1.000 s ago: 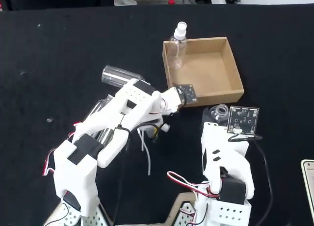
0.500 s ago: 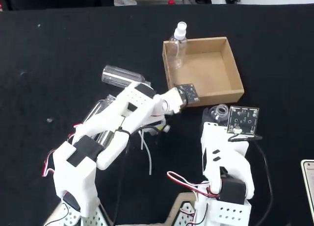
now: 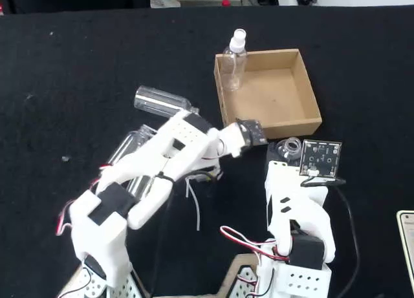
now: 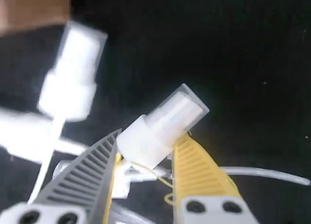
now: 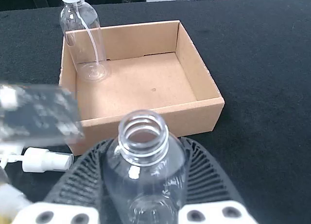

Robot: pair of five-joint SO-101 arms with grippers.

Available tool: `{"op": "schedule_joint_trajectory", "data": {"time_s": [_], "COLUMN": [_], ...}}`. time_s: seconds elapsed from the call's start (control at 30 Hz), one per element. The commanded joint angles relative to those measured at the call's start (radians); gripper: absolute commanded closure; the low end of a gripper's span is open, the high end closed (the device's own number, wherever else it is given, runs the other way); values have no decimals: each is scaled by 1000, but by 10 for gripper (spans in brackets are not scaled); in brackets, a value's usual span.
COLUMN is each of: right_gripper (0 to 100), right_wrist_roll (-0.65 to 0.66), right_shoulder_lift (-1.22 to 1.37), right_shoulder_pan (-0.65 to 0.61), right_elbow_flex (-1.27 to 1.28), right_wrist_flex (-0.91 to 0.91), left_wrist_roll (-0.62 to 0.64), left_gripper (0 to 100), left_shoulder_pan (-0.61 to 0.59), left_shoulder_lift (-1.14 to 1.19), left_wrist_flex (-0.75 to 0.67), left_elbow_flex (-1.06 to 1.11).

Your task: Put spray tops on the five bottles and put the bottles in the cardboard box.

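Observation:
My left gripper (image 4: 148, 136) is shut on a white spray top (image 4: 163, 124), held just off the front left corner of the cardboard box (image 3: 308, 91). Beside it, my right gripper (image 5: 145, 147) is shut on an upright clear bottle (image 5: 143, 136) with an open neck, which in the high view is the bottle (image 3: 289, 146) in front of the box. A capped bottle (image 3: 235, 59) stands in the box's far left corner. Three uncapped clear bottles (image 3: 158, 101) (image 3: 128, 146) lie on the table left of the box, partly under the left arm.
A loose spray top (image 5: 46, 160) with its tube lies on the black cloth in front of the box, and another spray top (image 4: 70, 73) shows blurred past the left gripper. Thin white tubes (image 3: 193, 198) lie under the left arm. A white object (image 3: 406, 236) sits at the right edge.
The left arm has swung right and slightly toward the front, and its gripper has closed on the spray top. The right arm has not moved.

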Motion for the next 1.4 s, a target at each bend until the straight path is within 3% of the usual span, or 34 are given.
{"op": "schedule_joint_trajectory", "data": {"time_s": [0.0, 0.27, 0.43, 0.57, 0.77, 0.9, 1.0, 1.1, 1.23, 1.37], "right_gripper": [977, 977, 977, 977, 977, 977, 977, 977, 977, 977], "right_wrist_roll": [-2, -2, -2, -2, -35, -35, -35, -35, -35, -35], "right_shoulder_lift": [-97, -97, -97, -97, -97, -97, -97, -97, -97, -97], "right_shoulder_pan": [12, 12, 12, 12, 11, 11, 11, 11, 11, 11], "right_elbow_flex": [-56, -54, -51, -51, -50, -50, -50, -50, -50, -50], "right_wrist_flex": [-31, -31, -31, -31, -31, -31, -31, -31, -31, -29], "left_wrist_roll": [2, 0, 0, 2, 6, -34, -66, 32, 201, 284], "left_gripper": [884, 884, 884, 887, 887, 886, 884, 883, 827, 746], "left_shoulder_pan": [-39, -84, -196, -381, -759, -869, -871, -806, -644, -440], "left_shoulder_lift": [-155, -364, -474, -559, -611, -612, -621, -618, -608, -594], "left_wrist_flex": [20, 135, 203, 252, 253, 252, 249, 187, 137, 120], "left_elbow_flex": [-36, -36, -36, -30, 28, 131, 173, 157, 117, 116]}}
